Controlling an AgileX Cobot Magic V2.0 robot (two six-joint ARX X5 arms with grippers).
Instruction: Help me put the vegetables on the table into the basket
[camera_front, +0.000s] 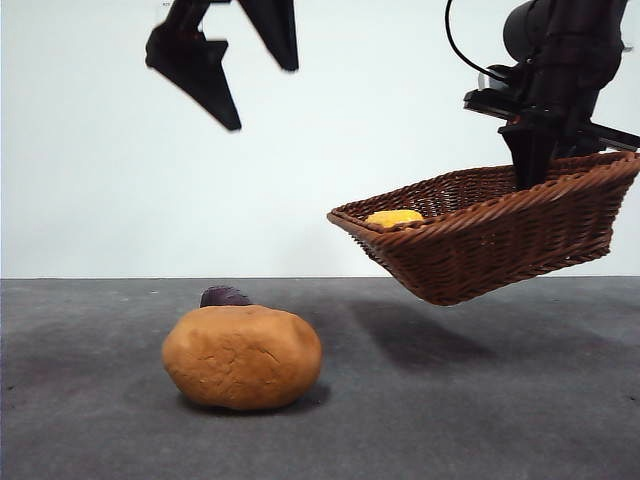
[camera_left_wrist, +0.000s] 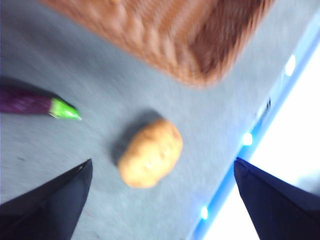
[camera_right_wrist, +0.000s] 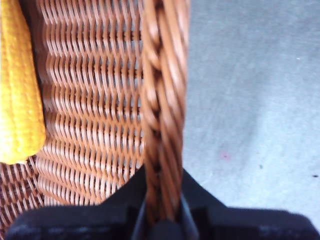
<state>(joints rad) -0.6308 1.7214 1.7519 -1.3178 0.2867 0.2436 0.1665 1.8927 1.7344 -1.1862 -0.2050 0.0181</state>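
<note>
My right gripper (camera_front: 530, 165) is shut on the braided rim of the wicker basket (camera_front: 500, 235) and holds it tilted in the air at the right, above the table (camera_front: 480, 400). The bumpy yellow vegetable (camera_front: 394, 217) lies inside the basket (camera_right_wrist: 100, 100), where it shows as a yellow piece (camera_right_wrist: 17, 85) beside the woven wall. The tan-brown potato-like lump (camera_front: 242, 356) rests on the table, with the dark purple vegetable (camera_front: 225, 296) just behind it. My left gripper (camera_front: 255, 85) hangs open high above them; its wrist view shows the lump (camera_left_wrist: 150, 152) and the purple piece (camera_left_wrist: 30, 101) with its green stem below.
A plain white wall stands behind the table. The basket casts a shadow (camera_front: 420, 335) on the table to the right of the lump. A bright blue-white strip (camera_left_wrist: 245, 150) runs along the table's edge in the left wrist view.
</note>
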